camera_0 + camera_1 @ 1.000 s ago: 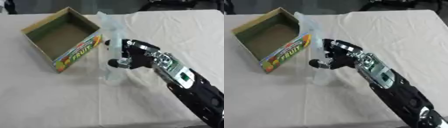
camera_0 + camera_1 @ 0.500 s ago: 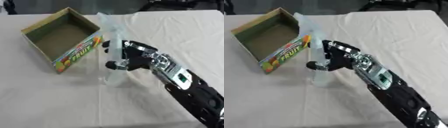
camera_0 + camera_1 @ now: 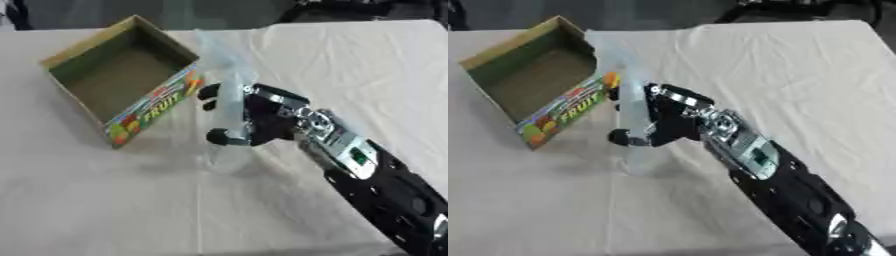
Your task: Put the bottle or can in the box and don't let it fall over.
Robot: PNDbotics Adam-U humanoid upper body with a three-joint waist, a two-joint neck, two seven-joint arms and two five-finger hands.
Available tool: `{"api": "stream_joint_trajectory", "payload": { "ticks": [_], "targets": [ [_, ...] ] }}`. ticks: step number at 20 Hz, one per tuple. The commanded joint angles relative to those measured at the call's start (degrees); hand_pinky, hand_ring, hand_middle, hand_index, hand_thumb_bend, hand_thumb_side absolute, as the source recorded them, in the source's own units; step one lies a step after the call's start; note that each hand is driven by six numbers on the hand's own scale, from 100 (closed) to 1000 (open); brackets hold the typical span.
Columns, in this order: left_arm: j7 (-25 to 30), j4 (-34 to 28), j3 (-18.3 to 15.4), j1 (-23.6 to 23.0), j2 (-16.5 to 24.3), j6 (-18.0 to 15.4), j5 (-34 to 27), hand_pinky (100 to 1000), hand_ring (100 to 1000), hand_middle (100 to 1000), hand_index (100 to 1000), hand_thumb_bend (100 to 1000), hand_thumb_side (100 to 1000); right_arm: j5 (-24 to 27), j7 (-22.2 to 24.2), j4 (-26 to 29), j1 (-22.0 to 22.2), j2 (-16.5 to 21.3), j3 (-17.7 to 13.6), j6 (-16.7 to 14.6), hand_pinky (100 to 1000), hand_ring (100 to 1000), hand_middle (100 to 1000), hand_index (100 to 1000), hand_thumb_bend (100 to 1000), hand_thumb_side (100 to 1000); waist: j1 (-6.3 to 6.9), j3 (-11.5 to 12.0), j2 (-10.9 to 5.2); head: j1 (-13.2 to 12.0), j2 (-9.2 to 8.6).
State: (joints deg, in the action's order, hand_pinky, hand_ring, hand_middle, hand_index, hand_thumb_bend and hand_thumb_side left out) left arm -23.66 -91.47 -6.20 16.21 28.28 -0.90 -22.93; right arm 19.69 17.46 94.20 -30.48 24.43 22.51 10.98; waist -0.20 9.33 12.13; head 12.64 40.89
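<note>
Left eye view shows the right robot hand (image 3: 255, 125) with its fingers and thumb wrapped round a clear plastic bottle (image 3: 226, 117), which stands tilted with its base low over the cloth-covered desk (image 3: 105, 200). To the hand's left, just beside the bottle, sits an open cardboard box (image 3: 118, 82) with fruit printing.

Right hand (image 3: 262, 122) around clear bottle (image 3: 229, 115)

A clear, smooth plastic bottle (image 3: 226, 107) is seen, almost see-through. The box (image 3: 122, 79) is made of matt brown cardboard with a glossy printed side. The table (image 3: 105, 210) is covered in creased, matt cream cloth. The right hand (image 3: 254, 122) is finished in black plastic and shiny silver metal.
</note>
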Motion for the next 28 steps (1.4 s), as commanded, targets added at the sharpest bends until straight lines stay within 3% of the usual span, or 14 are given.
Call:
{"api": "stream_joint_trajectory", "payload": {
  "ticks": [1, 5, 13, 24, 27, 28],
  "targets": [
    [0.1, -0.8, -0.4, 0.8, 1.1, 0.1, -0.2, 775, 789, 756, 802, 653, 761, 0.8, -0.2, 0.3, -1.0, 0.3, -0.2, 0.2, 762, 897, 889, 876, 518, 156, 0.24, 0.0, -0.69, 0.1, -0.69],
    [0.2, -0.8, -0.4, 0.8, 1.1, 0.1, -0.2, 776, 788, 755, 800, 652, 760, 1.7, -1.2, -0.1, -1.0, 0.0, -0.1, 0.9, 743, 862, 862, 851, 545, 100, 0.26, 0.0, -0.7, 0.1, -0.77],
    [0.2, -0.7, -0.4, 0.7, 1.0, 0.1, -0.2, 776, 787, 753, 798, 651, 759, 4.0, -3.7, -1.3, -1.1, -0.7, 0.2, 2.0, 705, 822, 826, 817, 578, 100, 0.26, 0.0, -0.62, 0.1, -0.78],
    [0.4, -0.7, -0.4, 0.7, 0.9, 0.2, -0.3, 778, 786, 751, 795, 649, 760, 6.5, -6.6, -2.3, -1.1, -1.5, 0.7, 2.3, 540, 704, 733, 737, 520, 100, 0.31, 0.0, -0.56, 0.2, -0.81],
    [0.4, -0.7, -0.4, 0.7, 0.9, 0.3, -0.3, 778, 786, 751, 795, 649, 760, 6.5, -7.2, -2.4, -1.1, -1.6, 0.8, 2.2, 540, 704, 733, 737, 520, 100, 0.32, 0.0, -0.55, 0.2, -0.78],
    [0.4, -0.7, -0.4, 0.7, 0.9, 0.3, -0.3, 782, 785, 751, 795, 648, 759, 6.5, -7.3, -2.5, -1.0, -1.6, 0.9, 2.2, 457, 624, 673, 699, 490, 100, 0.32, 0.0, -0.53, 0.2, -0.8]
  ]
}}
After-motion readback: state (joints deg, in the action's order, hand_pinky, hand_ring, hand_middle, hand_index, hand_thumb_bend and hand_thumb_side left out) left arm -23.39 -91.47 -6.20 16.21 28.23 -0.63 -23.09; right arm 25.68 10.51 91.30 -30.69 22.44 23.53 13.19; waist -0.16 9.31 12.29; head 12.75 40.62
